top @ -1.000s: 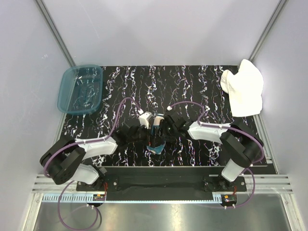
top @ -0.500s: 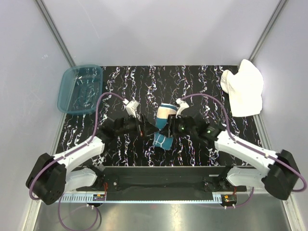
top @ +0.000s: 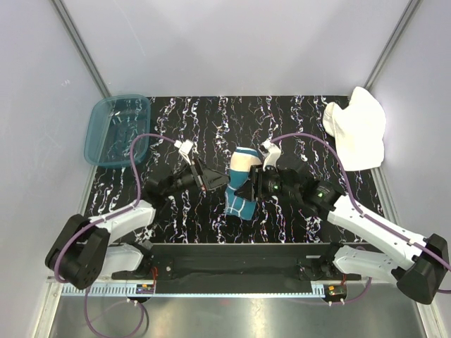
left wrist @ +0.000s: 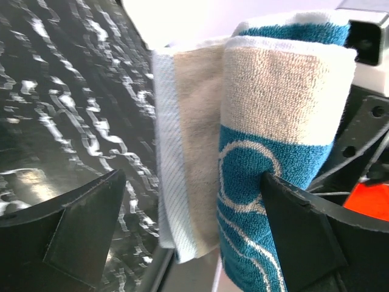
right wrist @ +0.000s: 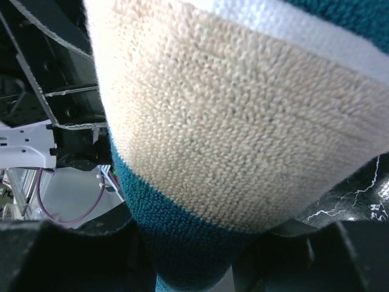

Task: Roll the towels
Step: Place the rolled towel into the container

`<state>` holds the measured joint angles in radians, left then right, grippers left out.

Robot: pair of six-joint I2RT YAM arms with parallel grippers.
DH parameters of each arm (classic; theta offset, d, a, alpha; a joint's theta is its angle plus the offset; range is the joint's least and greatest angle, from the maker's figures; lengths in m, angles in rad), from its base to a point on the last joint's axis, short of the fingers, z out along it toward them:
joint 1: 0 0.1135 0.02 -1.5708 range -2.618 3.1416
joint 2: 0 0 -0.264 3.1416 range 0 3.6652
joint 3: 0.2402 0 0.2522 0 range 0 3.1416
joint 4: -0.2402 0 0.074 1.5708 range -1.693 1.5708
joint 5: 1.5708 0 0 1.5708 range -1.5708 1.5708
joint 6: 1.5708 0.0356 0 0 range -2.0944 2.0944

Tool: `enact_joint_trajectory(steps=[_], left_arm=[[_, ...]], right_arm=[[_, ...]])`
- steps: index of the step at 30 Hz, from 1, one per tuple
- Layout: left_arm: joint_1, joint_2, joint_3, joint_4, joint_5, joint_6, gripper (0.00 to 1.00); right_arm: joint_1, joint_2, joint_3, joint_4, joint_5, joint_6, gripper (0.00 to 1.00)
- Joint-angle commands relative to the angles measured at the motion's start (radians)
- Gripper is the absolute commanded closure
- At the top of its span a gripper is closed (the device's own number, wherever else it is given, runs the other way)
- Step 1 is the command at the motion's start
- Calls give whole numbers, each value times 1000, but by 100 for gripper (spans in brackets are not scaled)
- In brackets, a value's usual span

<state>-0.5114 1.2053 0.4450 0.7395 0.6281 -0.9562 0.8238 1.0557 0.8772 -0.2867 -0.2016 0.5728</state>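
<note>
Patterned towel (top: 239, 184), hanging longer, left jaws retreated

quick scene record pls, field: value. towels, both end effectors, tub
patterned towel: hanging folded, centre, between both arms
right end effector: shut on the patterned towel
left end effector: open, at the patterned towel's left side
white towel: unrolled, bunched in the far right corner, nothing touching it
teal tub: far left corner, apart from both arms
task state: no towel rolled yet

patterned towel (right wrist: 231, 121) cropped by right wrist view's edges, right gripper (top: 249, 185) tips hidden
</note>
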Motion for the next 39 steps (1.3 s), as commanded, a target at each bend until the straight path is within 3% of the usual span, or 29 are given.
enact_joint_trajectory(steps=[1, 6, 15, 19, 25, 30, 39], left_arm=[[-1, 30, -19, 308, 96, -118, 1], [-4, 103, -17, 502, 171, -229, 1], [-12, 272, -31, 914, 240, -462, 1], [-15, 255, -31, 923, 237, -474, 1], [-15, 159, -6, 796, 231, -435, 1], [-15, 154, -2, 926, 222, -544, 1], [-13, 28, -26, 821, 217, -504, 1]], right_arm=[[8, -40, 66, 105, -91, 4, 55], [9, -30, 74, 184, -168, 19, 55], [8, -36, 71, 253, -168, 26, 53], [8, -17, 65, 230, -147, 18, 53], [6, -10, -18, 277, -117, 30, 53], [-2, 15, -38, 368, -110, 50, 53], [-126, 7, -133, 492, -205, 148, 53]])
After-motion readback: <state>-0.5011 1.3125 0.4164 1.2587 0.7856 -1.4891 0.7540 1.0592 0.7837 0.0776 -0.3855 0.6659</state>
